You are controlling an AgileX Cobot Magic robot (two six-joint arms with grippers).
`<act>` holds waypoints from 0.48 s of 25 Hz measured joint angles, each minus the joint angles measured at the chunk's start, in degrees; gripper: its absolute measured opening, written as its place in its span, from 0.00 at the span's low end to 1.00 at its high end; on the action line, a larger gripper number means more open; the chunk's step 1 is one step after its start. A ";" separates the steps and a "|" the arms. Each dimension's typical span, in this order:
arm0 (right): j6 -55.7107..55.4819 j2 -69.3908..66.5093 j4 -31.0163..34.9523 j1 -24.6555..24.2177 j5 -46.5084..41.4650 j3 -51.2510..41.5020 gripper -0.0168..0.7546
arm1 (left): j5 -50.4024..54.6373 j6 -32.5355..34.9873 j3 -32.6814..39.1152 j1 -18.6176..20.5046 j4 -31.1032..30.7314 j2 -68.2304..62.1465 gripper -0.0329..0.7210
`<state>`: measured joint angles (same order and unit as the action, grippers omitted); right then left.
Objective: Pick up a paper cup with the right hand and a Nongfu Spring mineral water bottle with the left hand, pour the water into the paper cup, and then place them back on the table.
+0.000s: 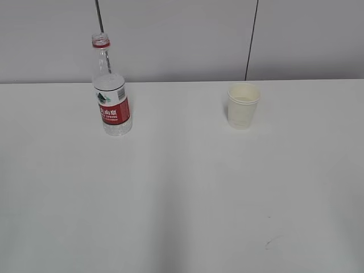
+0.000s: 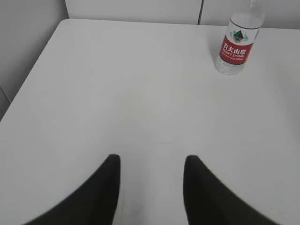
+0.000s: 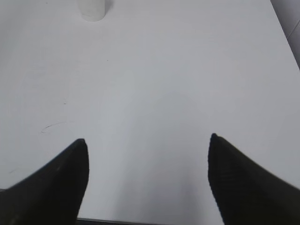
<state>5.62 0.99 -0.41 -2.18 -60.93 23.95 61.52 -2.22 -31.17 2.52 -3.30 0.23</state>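
Observation:
The Nongfu Spring bottle (image 1: 111, 91) stands upright and uncapped at the back left of the white table (image 1: 182, 193). It also shows at the top right of the left wrist view (image 2: 238, 43). The cream paper cup (image 1: 243, 105) stands upright at the back right; only its base shows at the top left of the right wrist view (image 3: 92, 9). My left gripper (image 2: 152, 161) is open and empty, far in front of the bottle. My right gripper (image 3: 147, 140) is open wide and empty near the table's front edge. Neither arm shows in the exterior view.
A small dark scuff mark (image 1: 272, 243) lies on the table at the front right, also seen in the right wrist view (image 3: 52, 125). A grey wall with dark seams (image 1: 250, 40) stands behind the table. The table's left edge (image 2: 28, 79) shows in the left wrist view.

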 joint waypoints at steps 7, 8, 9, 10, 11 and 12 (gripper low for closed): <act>0.00 0.00 0.00 -1.07 0.04 0.00 0.78 | 0.02 0.00 0.00 0.00 0.05 0.54 0.40; 0.00 0.00 0.00 -1.07 0.13 0.00 0.78 | 0.02 0.00 0.00 0.00 0.05 0.54 0.39; 0.00 0.00 0.00 -1.07 0.13 0.00 0.78 | 0.02 0.00 0.00 0.00 0.05 0.54 0.39; 0.00 0.00 0.00 -1.07 0.13 0.00 0.78 | 0.02 0.00 0.00 0.00 0.05 0.54 0.38; 0.00 0.00 0.00 -1.07 0.13 0.00 0.78 | 0.02 0.00 0.00 0.00 0.05 0.54 0.38; 0.00 0.00 0.00 -1.07 0.13 0.00 0.78 | 0.02 0.00 0.00 0.00 0.05 0.54 0.38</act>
<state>5.62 0.99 -0.41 -3.25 -60.79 23.95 61.54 -2.22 -31.17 2.52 -3.25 0.77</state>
